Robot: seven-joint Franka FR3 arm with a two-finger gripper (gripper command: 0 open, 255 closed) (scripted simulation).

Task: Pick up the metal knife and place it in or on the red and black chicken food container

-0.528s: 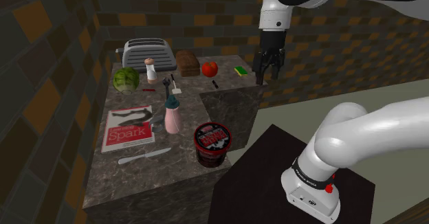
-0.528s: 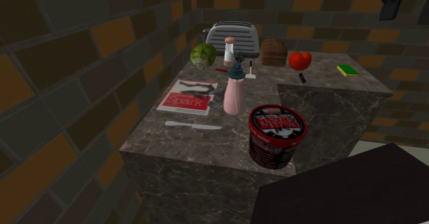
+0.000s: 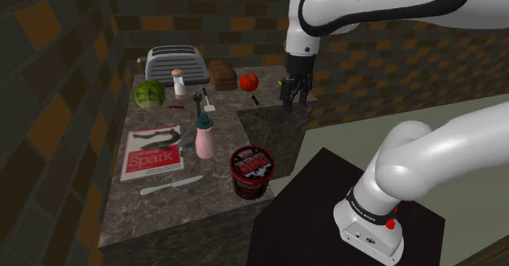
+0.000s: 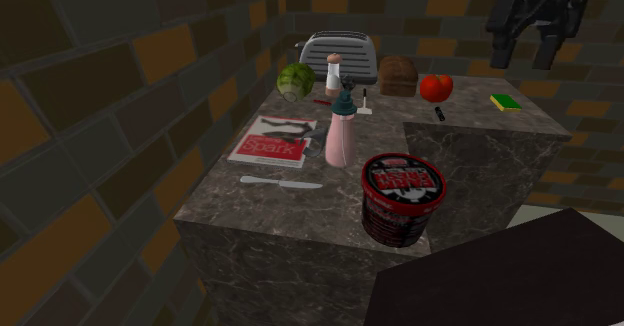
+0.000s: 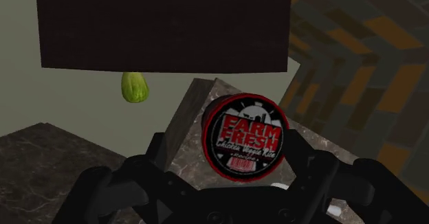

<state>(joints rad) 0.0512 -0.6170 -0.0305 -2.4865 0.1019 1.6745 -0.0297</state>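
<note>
The black two-finger gripper (image 4: 521,59) is held open and empty, well above and beyond the round red-and-black container (image 4: 402,196), likely for clearance. The flat grey metal knife (image 4: 280,182) lies untouched near that container.

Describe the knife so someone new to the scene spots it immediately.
On the dark mottled counter, find the red-and-white Spark magazine. The knife lies flat between it and the counter's near edge. It's the only long, slim, pale grey thing there.

White arm (image 3: 424,154) lettered FRANKA EMIKA, dark joints, black tool (image 3: 294,103).
</note>
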